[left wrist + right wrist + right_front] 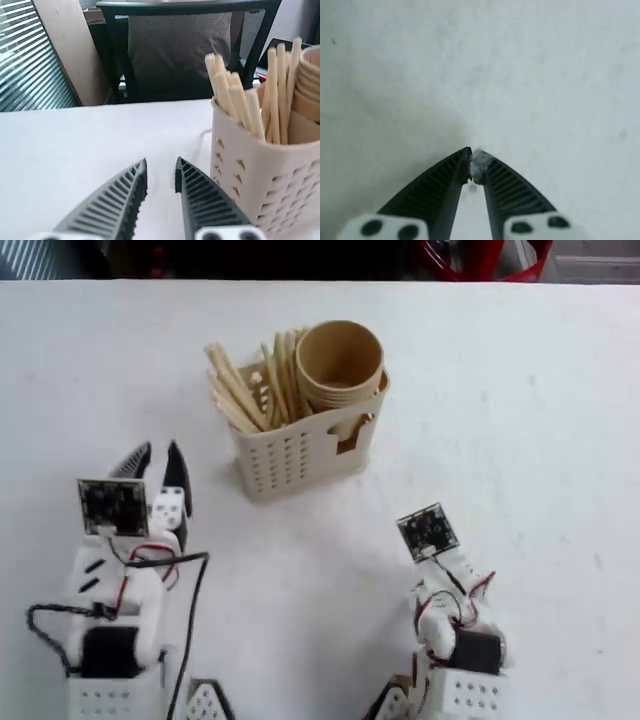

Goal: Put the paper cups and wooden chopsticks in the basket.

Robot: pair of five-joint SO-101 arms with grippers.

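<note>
Right gripper (472, 161): nearest, front right of the table (520, 390), pointing down at bare tabletop. Jaws closed tip to tip, nothing in them. In the high view its wrist camera board covers the fingers.

Left gripper (160, 472): front left, slightly further in than the right one, low over the table and aimed at the far side. Jaws only a narrow gap apart, empty. From its wrist view the basket is near, ahead and to its right, not touching.

Basket (300, 455): cream, perforated walls, upright mid-table, beyond both arms and roughly between them.

Wooden chopsticks (240, 390): in the basket, left part, standing as a bundle. The tops fan out and lean left over the rim.

Paper cups (340, 365): nested stack, mouth up, in the basket's right part. The stack rises well above the rim and sits right against the chopsticks. Can't tell if a divider separates them.

Past the far table edge, the left wrist view shows a black mesh-back chair (180, 50) with window blinds (25, 60) to one side. A red object (480, 260) sits at the top edge of the high view.
</note>
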